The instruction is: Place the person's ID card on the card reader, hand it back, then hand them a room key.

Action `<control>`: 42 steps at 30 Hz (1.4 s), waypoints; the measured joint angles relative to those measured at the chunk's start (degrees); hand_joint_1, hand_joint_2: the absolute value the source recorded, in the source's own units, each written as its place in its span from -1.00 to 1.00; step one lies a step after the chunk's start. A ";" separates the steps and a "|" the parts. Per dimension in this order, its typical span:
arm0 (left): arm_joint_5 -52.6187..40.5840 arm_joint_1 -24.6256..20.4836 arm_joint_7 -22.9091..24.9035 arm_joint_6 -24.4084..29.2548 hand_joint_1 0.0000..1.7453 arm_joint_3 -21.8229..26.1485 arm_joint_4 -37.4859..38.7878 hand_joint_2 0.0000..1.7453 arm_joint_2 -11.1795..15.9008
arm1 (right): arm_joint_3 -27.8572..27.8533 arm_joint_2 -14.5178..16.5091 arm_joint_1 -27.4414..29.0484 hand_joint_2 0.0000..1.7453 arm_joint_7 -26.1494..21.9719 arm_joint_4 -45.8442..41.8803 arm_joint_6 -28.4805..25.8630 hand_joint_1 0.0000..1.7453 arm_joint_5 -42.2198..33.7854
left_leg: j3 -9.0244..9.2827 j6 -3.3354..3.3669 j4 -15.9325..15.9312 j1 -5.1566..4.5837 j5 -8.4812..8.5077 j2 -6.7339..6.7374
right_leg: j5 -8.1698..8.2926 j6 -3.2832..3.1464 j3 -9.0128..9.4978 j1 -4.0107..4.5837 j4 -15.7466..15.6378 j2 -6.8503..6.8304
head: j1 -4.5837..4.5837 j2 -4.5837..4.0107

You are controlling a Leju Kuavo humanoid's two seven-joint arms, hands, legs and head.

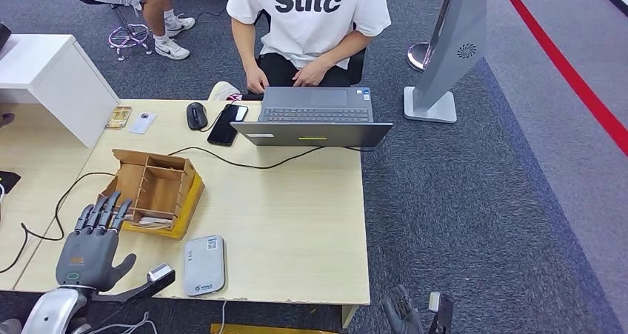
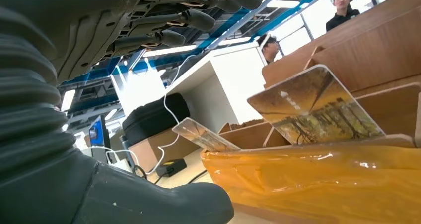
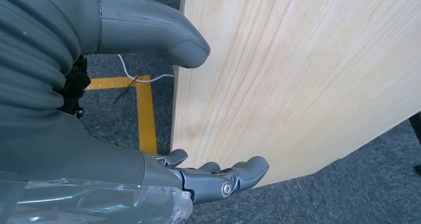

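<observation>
While left hand (image 1: pixel 92 245) hovers empty, fingers spread, by the box (image 1: pixel 157 188), reader (image 1: pixel 204 264) lies just beside, ID (image 1: pixel 142 122) far across | left wrist: cards (image 2: pixel 317 107) lean in box; thin, stiff, slick, likely best pinched by the upper edge | right wrist: right hand (image 3: pixel 149 129) empty, fingers apart, below desk (image 3: pixel 308 75).

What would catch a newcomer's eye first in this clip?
Probably the robot's grey left hand, fingers spread, reaching toward the wooden card box on its yellow base at the table's near left. Next, the person in a white T-shirt seated across the table behind an open laptop, and the white card reader at the near edge.
</observation>
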 joint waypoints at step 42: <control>-3.01 -4.77 1.45 1.43 -1.00 -0.45 5.75 1.00 -1.33 | 0.44 0.07 -0.12 1.00 0.20 0.00 0.30 -1.00 0.90 | 0.01 0.00 0.00 0.01 0.00 0.01 | 0.00 0.00 -0.01 0.00 0.00 0.01 | 0.00 0.00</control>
